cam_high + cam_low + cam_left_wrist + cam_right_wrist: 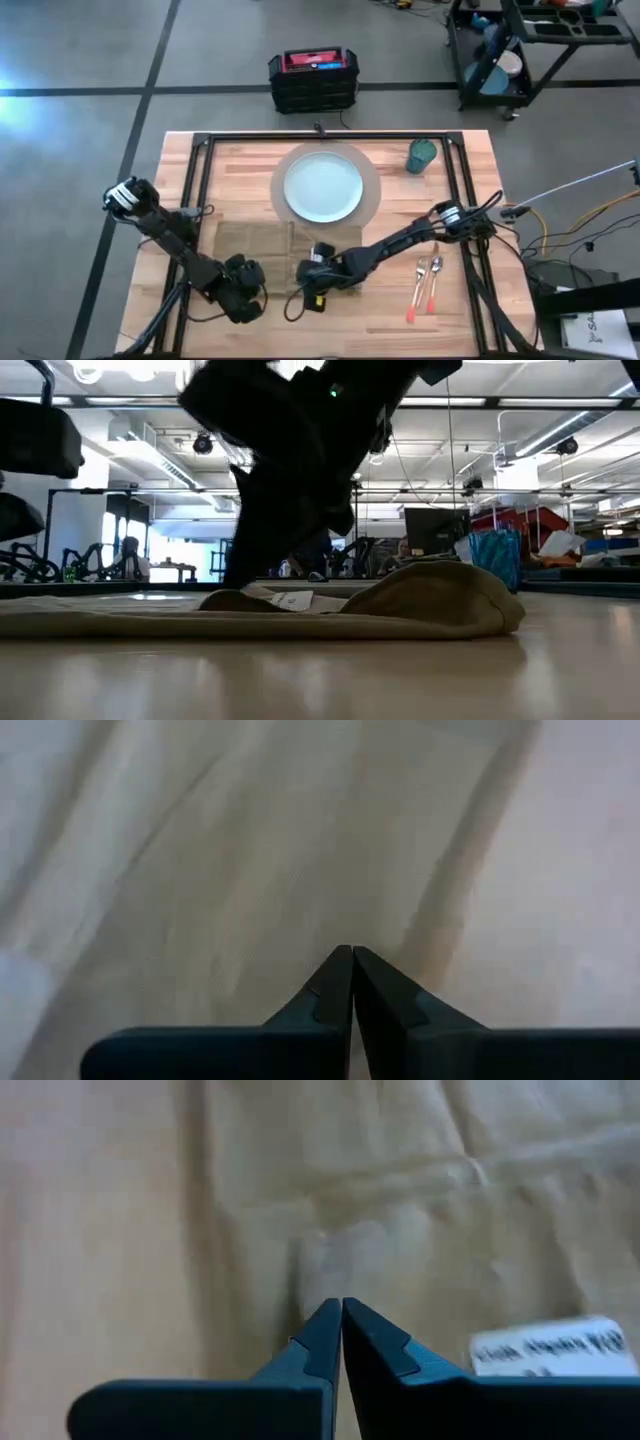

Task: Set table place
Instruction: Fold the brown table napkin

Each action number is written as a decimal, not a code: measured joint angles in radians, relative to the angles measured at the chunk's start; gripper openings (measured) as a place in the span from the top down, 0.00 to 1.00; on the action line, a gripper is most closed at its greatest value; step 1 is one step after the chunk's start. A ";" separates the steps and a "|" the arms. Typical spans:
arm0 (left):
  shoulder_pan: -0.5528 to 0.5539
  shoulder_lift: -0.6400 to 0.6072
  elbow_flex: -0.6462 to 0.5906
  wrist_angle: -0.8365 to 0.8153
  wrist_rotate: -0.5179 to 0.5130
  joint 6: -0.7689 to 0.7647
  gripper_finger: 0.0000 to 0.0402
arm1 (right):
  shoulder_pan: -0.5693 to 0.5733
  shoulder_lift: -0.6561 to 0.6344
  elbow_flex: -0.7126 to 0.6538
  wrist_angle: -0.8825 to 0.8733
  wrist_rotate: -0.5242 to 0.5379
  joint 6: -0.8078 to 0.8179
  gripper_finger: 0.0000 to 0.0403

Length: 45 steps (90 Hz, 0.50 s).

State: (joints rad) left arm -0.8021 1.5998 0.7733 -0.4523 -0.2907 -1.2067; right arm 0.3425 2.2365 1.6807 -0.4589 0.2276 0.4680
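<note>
- Your plate (323, 186) sits empty on the round mat (372, 195) at the table's (480, 180) far middle; the cup (421, 155) stands just right of the mat, contents not visible.
- The napkin (262, 245) lies flat near the mat's front-left; in the low view it shows a raised fold and a white tag (291, 600).
- Your left gripper (352, 957) has its fingers pressed together over the napkin; whether cloth is pinched you can't tell.
- Your right gripper (341, 1308) is likewise closed tip to tip near the napkin's front edge.
- Fork (419, 285) and spoon (434, 284) lie side by side, front right.
- The low view is partly blocked by dark arm.
</note>
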 joint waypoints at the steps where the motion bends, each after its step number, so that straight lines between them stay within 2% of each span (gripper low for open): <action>1: 0.000 0.002 0.000 0.001 0.000 -0.001 1.00 | -0.002 0.002 0.003 -0.005 0.000 0.000 1.00; 15: -0.003 0.009 0.000 -0.001 0.007 -0.006 1.00 | -0.017 0.017 -0.004 -0.084 0.016 0.021 1.00; 33: -0.029 -0.008 -0.001 -0.025 0.012 -0.005 1.00 | -0.022 0.011 -0.004 -0.311 0.151 0.095 1.00; 45: -0.056 -0.012 -0.001 -0.076 0.033 -0.012 1.00 | -0.022 0.003 -0.006 -0.478 0.202 0.155 1.00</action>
State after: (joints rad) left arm -0.8582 1.5875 0.7719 -0.5282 -0.2581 -1.2188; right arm 0.3209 2.2397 1.6749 -0.9369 0.4293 0.6230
